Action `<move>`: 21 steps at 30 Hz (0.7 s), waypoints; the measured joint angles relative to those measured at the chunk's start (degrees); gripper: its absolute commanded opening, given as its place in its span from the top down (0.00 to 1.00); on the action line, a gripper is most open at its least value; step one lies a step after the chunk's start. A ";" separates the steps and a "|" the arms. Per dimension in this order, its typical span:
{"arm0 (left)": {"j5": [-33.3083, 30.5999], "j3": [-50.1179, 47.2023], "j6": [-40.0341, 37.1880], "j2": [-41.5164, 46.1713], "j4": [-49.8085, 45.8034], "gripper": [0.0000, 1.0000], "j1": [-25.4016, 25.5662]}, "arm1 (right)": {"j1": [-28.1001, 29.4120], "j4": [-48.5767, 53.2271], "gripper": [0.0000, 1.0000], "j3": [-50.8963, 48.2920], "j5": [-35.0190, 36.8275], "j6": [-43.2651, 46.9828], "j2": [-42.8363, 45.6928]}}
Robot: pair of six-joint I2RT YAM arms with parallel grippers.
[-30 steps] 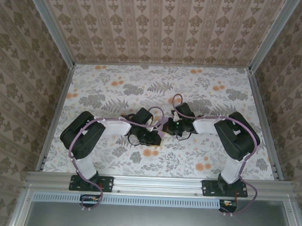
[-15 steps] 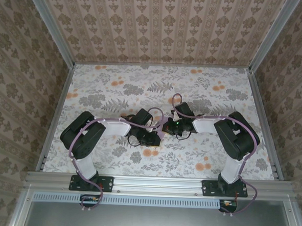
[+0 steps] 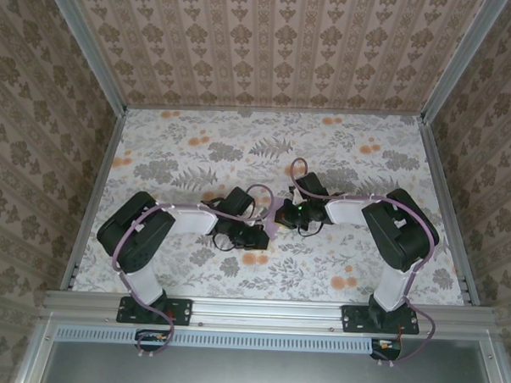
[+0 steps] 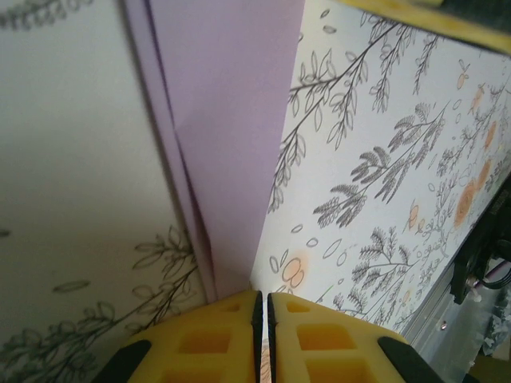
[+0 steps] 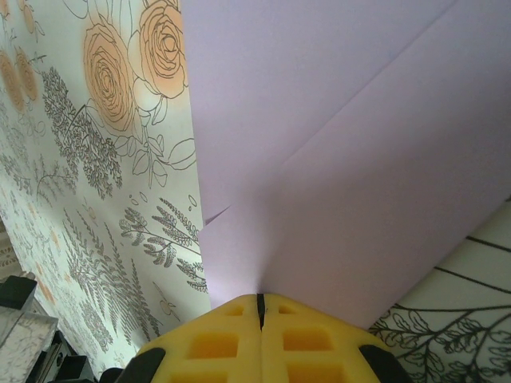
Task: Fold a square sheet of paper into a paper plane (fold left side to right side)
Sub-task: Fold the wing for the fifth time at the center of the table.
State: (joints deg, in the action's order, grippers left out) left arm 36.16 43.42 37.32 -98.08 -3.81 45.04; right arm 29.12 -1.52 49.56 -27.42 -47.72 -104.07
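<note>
The paper plane is a pale lilac folded sheet at the middle of the table, squeezed between both arms. My left gripper is shut at its near end. In the left wrist view the plane runs as a narrow layered strip down into the closed yellow fingers of that gripper. My right gripper is shut on its far side. In the right wrist view the lilac plane, with a diagonal crease, narrows into the closed jaws of this gripper.
The floral tablecloth with orange flower prints covers the table. Metal rails and patterned walls box in the left, right and back. The front rail carries both arm bases.
My left arm has shifted a little, its gripper sliding slightly to the left and nearer. The right arm has hardly moved. Both grippers stay shut.
</note>
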 measured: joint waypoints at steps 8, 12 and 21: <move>0.04 -1.92 0.02 1.95 -0.90 0.87 0.00 | -0.07 0.00 1.00 0.02 -0.02 0.02 -0.04; 0.02 -1.90 0.00 2.99 -3.04 0.87 -0.13 | -0.07 0.02 1.00 0.07 -0.02 0.02 -0.04; 1.51 3.48 -0.52 4.26 -6.32 0.87 -0.83 | -0.11 0.07 1.00 0.13 -0.09 0.20 -0.09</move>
State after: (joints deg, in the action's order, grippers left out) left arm 37.67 46.89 36.80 -93.82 -10.13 44.21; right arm 29.02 -1.45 49.69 -27.51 -47.53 -104.16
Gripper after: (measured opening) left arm 0.134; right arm 0.046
